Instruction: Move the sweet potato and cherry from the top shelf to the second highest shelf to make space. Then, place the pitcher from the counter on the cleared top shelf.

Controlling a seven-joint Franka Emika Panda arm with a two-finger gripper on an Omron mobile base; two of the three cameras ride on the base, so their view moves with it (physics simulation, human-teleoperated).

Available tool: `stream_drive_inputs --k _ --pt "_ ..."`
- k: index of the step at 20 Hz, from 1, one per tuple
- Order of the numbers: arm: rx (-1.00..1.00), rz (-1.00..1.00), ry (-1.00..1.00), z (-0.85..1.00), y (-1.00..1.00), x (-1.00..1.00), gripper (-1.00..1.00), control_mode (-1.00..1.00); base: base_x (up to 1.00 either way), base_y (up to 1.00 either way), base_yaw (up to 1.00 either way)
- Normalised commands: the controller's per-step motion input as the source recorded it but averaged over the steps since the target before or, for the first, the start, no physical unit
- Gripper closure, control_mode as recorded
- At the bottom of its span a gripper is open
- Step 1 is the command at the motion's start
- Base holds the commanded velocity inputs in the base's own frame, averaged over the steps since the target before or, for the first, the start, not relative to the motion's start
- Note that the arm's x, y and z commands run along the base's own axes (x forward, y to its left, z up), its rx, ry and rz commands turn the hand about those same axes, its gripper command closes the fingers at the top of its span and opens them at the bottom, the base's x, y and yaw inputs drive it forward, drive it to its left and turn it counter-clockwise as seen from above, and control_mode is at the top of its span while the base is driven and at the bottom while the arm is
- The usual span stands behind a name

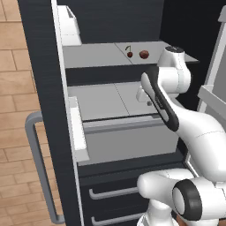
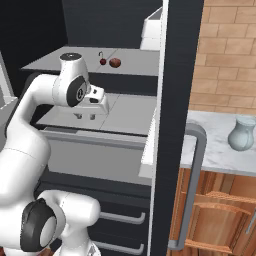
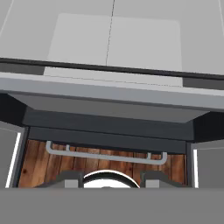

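Note:
On the mid-grey top shelf (image 1: 92, 55) (image 2: 135, 62) the cherry (image 1: 129, 54) (image 2: 103, 61) lies just left of the sweet potato (image 1: 143, 54) (image 2: 115, 62). My gripper (image 1: 145, 105) (image 2: 85, 117) (image 3: 111, 178) hangs fingers-down over the front of the pale second highest shelf (image 1: 101, 99) (image 2: 132, 112) (image 3: 113, 39), below and in front of both fruits. Its jaws stand open with nothing between them. The pale blue-green pitcher (image 2: 241, 132) stands upright on the marbled counter (image 2: 212, 150), to the right of the fridge.
The open fridge door (image 1: 42, 66) (image 2: 172, 125) carries white bins (image 1: 77, 128) and a grey bar handle (image 1: 39, 167) (image 2: 192, 190). Drawers with handles (image 1: 110, 193) (image 2: 122, 217) sit below the shelves. My own arm (image 1: 185, 119) crosses the right of the opening.

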Motion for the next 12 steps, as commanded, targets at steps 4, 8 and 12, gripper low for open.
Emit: stream_drive_inputs --k 4,8,12 --pt "0.00 0.00 0.00 0.00 0.00 0.04 -1.00 -1.00 0.00 0.00 0.00" --pt "0.00 -0.01 0.00 0.00 0.00 0.01 -1.00 -1.00 0.00 0.00 0.00" --pt "0.04 -0.05 -0.17 0.13 0.00 0.00 -1.00 -1.00 0.00 0.00 0.00"
